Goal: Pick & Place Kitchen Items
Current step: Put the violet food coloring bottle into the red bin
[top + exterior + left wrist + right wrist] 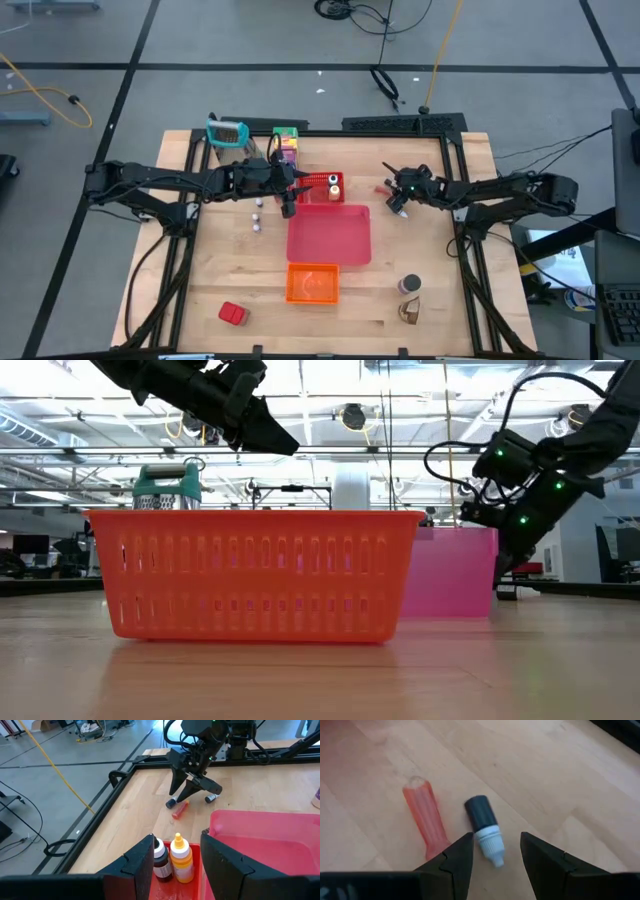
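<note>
We see a wooden bench (200,290) with a large red tray (330,235) near its middle. An orange basket (312,283) touches the tray's near edge. A small red tray (322,185) sits at the far edge of the large one and holds two small bottles, one with an orange body (182,861) and one dark (161,863).

At the far edge of the bench stands a metal grater (228,135) with a teal handle, and just beside it a stack of colourful food boxes (286,142). Near the front left corner lies a red block (232,314). Near the front right corner we see a dark jar (409,285) and a brown piece (410,312) close together.

The left gripper (289,205) hangs above the far left corner of the large tray, its fingers spread and holding nothing. Three small white things (257,212) lie on the wood to its left.

The right gripper (492,851) hovers low over the bench, to the right of the small tray, fingers spread and empty. Below it lie a small dropper bottle (485,829) with a dark body and a white cap and, just beside it, an orange-red tube (425,815).
</note>
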